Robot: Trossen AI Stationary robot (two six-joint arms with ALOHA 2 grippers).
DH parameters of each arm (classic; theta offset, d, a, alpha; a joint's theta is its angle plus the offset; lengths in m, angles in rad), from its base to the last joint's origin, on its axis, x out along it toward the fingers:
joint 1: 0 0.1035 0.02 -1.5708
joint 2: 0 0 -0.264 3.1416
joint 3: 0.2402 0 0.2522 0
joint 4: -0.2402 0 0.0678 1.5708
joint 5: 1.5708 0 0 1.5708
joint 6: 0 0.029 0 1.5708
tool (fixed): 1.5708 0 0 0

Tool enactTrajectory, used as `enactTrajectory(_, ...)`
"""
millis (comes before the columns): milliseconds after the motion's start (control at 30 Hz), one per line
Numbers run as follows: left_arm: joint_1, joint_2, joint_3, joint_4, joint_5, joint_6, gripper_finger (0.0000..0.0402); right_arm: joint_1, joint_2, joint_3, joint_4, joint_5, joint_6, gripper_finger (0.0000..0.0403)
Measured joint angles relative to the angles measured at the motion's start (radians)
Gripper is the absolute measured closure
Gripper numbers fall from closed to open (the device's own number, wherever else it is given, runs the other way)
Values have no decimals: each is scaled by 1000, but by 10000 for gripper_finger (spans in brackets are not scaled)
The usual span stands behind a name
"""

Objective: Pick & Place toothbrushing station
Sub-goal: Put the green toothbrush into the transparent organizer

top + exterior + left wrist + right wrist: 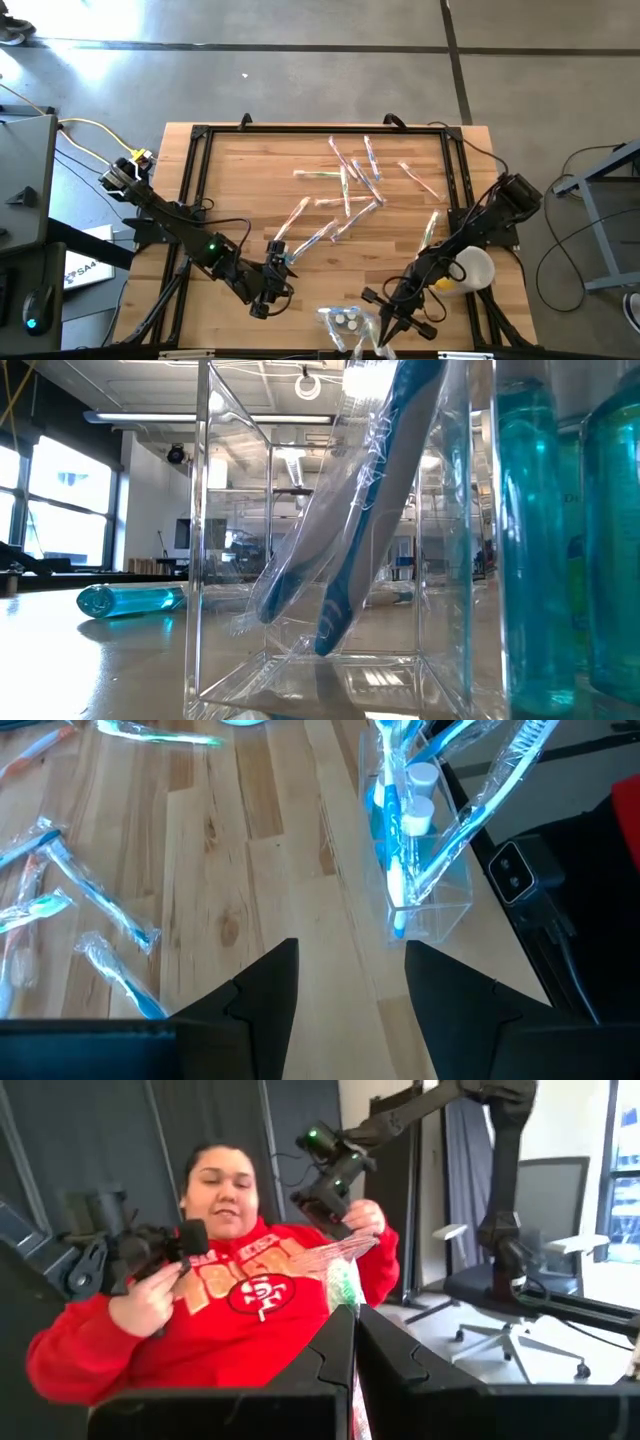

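left gripper (281,275): fingers apart, nothing between them, over bare wood at the near edge, left of the organizer
wrapped toothbrushes (350,185): loose scatter across mid table; a few lie just beyond the left gripper
clear organizer (345,322): at the near table edge, between the two grippers; left wrist view shows wrapped blue toothbrushes (455,815) standing tilted in it, plus white-capped tubes (418,815)
low view: organizer wall fills the frame, blue bottles (560,530) at the right, another blue bottle (130,600) lying flat on the table further back
right gripper (385,335): fingers together, clamped on a wrapped toothbrush (343,1290), just right of the organizer
white cup (472,268): beside the right arm, something yellow touching its rim
table (240,190): butcher-block top, black frame along the edges
person (225,1295): red sweatshirt, holding control handles, behind the table in the right wrist view
writing: chest logo on the sweatshirt, reads SF
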Motion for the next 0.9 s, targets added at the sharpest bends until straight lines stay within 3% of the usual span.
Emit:
enactTrajectory(200, 0, 0, 0, 0, 0, 0, 224, -42, 35, -7, 38, -123, 2, 401)
enactTrajectory(567, 0, -1, 0, 0, 0, 0, 224, -126, 35, -80, 61, -255, -44, 401)
enactTrajectory(900, 0, -1, 0, -13, 0, 0, 224, -125, 35, -105, 60, -250, -51, 401)
